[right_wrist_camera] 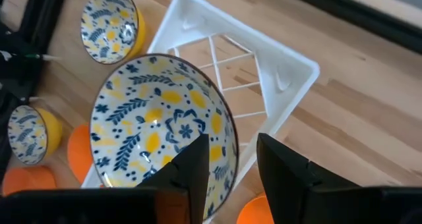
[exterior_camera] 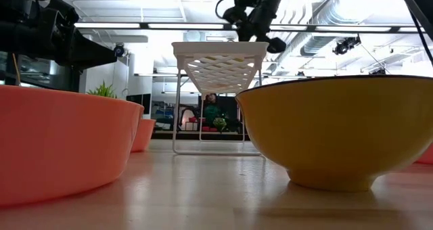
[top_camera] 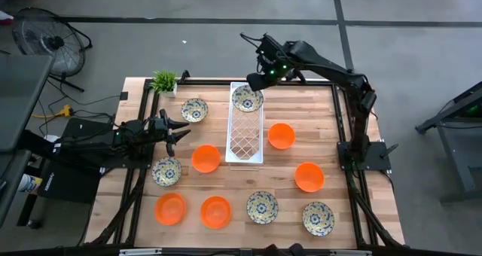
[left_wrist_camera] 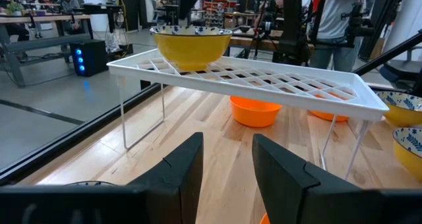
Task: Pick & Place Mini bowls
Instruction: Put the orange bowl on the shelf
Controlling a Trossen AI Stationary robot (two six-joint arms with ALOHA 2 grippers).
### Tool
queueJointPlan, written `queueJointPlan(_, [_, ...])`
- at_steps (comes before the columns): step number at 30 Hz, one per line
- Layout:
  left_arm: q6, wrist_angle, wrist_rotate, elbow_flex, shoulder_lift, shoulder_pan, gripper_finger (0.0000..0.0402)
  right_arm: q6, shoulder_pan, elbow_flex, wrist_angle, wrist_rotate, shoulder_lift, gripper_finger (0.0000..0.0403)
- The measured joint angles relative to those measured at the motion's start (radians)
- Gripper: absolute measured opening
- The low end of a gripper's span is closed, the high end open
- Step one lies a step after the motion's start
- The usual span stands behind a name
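While the left claw (top_camera: 178, 129) waits spread beside the white wire rack (top_camera: 246, 135), the right claw (top_camera: 257, 81) hangs parted above the floral cream bowl (top_camera: 247, 99) at the rack's far end; lifting carelessly could clip its rim and tip it off.

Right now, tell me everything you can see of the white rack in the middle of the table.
The white rack is a long, narrow raised shelf, plastic-looking, with a diamond-lattice deck, a low rim and thin wire-like legs standing on the wooden table. It sits level. One floral mini bowl rests upright at its far end; the rest of the deck is bare. The right gripper hovers above that bowl.
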Motion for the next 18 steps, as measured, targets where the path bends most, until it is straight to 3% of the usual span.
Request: queueJointPlan(18, [0.000,0.000,0.000,0.000,0.000,0.000,0.0129,-0.063,0.000,0.002,-0.093,0.077,-0.127,0.0115])
